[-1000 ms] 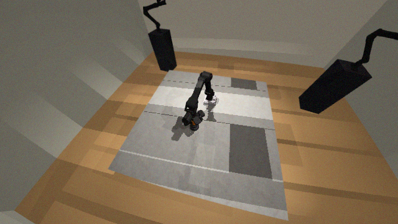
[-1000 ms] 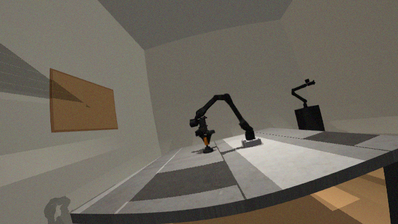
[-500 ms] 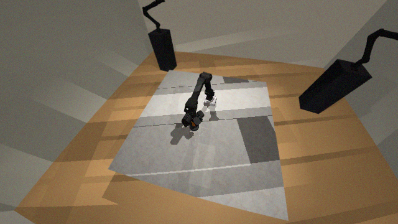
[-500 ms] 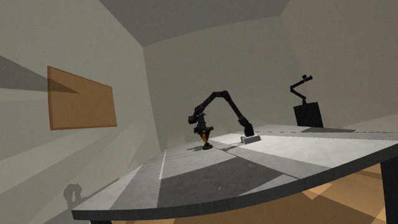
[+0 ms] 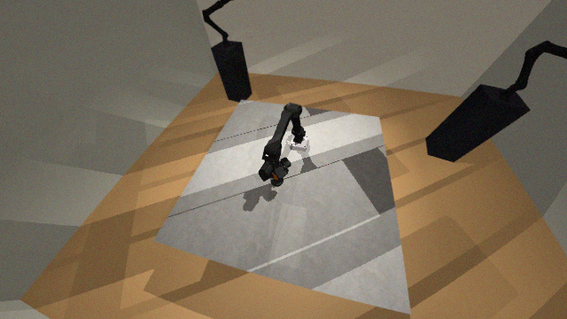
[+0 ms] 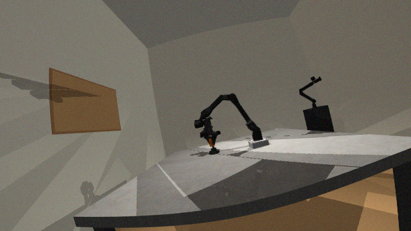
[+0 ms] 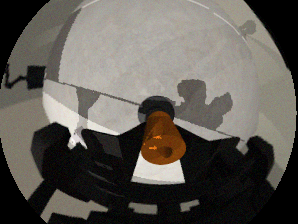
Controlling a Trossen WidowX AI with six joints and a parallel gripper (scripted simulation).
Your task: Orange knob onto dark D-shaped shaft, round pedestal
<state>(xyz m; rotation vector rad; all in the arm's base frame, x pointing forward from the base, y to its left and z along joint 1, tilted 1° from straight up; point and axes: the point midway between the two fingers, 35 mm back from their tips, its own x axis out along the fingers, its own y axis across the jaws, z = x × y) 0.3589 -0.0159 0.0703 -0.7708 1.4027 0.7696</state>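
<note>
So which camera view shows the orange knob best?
The wrist view: the orange knob fills the centre, held between the fingers above the dark pedestal. The exterior view shows only a small orange sliver; the top view shows only an orange speck.

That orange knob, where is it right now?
The orange knob is clamped in the gripper, at the middle of the wrist view, right above the dark round pedestal on the grey table.
</note>
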